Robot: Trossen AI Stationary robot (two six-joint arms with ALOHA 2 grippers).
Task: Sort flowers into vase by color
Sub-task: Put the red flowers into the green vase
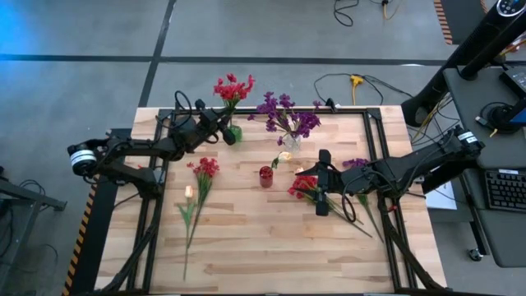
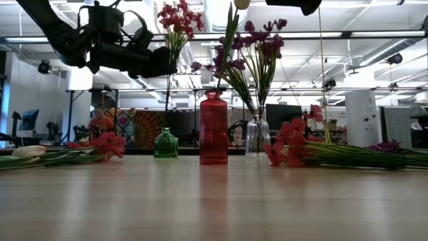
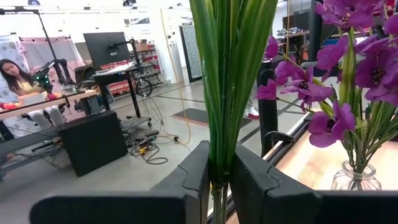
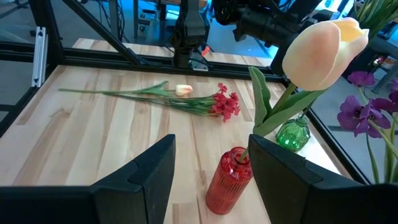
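Observation:
A green vase (image 1: 235,133) near the table's far edge holds red flowers (image 1: 233,89), and my left gripper (image 1: 223,130) is shut on their stems above it. At mid-table a red vase (image 4: 227,182) holds one cream tulip (image 4: 323,53), its stem sticking into the mouth. My right gripper (image 4: 211,168) hovers open, to the right of and above the red vase, touching nothing. A clear vase (image 2: 256,137) holds purple flowers (image 1: 286,113). My left gripper pinches the bunched green stems (image 3: 219,149) of the red flowers between its two fingers, well above the green vase (image 2: 166,143). The fingers come about level from the table's left, across the stems. The stems stand upright, their lower ends in the vase.
Red and cream sprigs (image 1: 200,185) lie on the table's left half. Red sprigs (image 1: 306,187) and a purple one (image 1: 357,164) lie on the right half under my right arm. A black frame rail (image 1: 374,156) borders the table. People sit in the room beyond.

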